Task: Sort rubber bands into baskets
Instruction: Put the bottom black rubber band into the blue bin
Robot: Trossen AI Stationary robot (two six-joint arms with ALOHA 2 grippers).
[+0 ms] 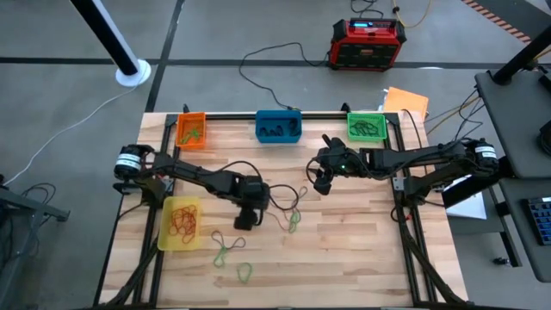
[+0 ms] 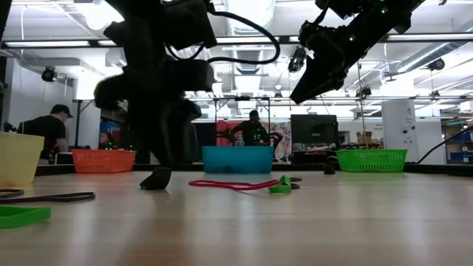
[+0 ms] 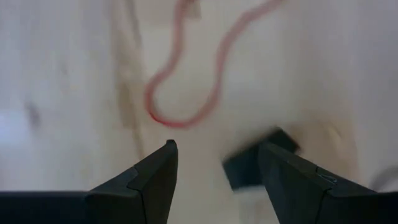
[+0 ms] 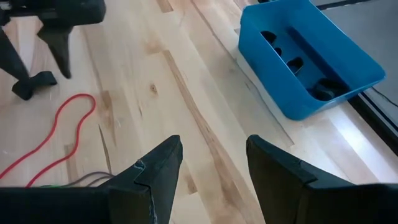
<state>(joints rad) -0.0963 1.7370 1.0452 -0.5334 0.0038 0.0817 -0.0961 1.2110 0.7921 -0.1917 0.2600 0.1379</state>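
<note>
Where everything's sitting on your table right now

You're looking at three baskets (image 1: 279,127) lining up along the far edge of the table (image 1: 362,250), with a fourth basket (image 1: 181,224) sitting alone near the left edge, closer to the front. Your left gripper (image 1: 244,217) is hanging low over the middle of the table, just right of that lone basket, jaws apart, and a band piece (image 3: 249,167) is lying right beside one fingertip. Loose rubber bands (image 1: 293,211) are lying to its right and in front of it. Your right gripper (image 1: 322,182) is hovering higher, right of centre, in front of the far row.
</note>
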